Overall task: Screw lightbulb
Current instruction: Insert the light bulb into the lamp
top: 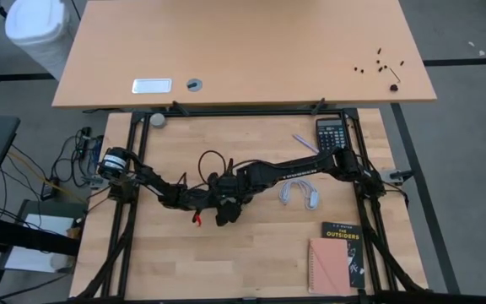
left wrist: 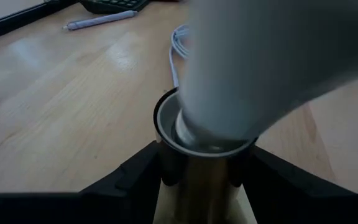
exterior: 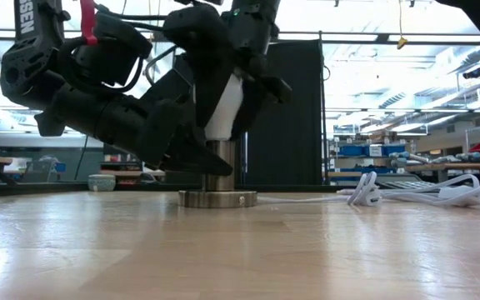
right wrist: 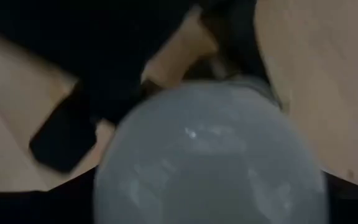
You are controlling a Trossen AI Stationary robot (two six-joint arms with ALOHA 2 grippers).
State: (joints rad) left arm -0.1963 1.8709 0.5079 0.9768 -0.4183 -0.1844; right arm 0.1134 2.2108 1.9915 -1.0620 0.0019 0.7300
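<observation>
Atop socket (exterior: 217,171), lightbulb (exterior: 223,108) (tilted), in right end effector (exterior: 233,79)

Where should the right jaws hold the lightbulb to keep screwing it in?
On the round glass of the lightbulb, from above. It leans over with its base loose in the socket, which the left gripper clamps low on the barrel, so only the glass is free to turn.

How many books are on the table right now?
2, both at the table's near right corner: a black paperback titled The Outsiders and a pink notebook overlapping it. None seem hidden.
</observation>
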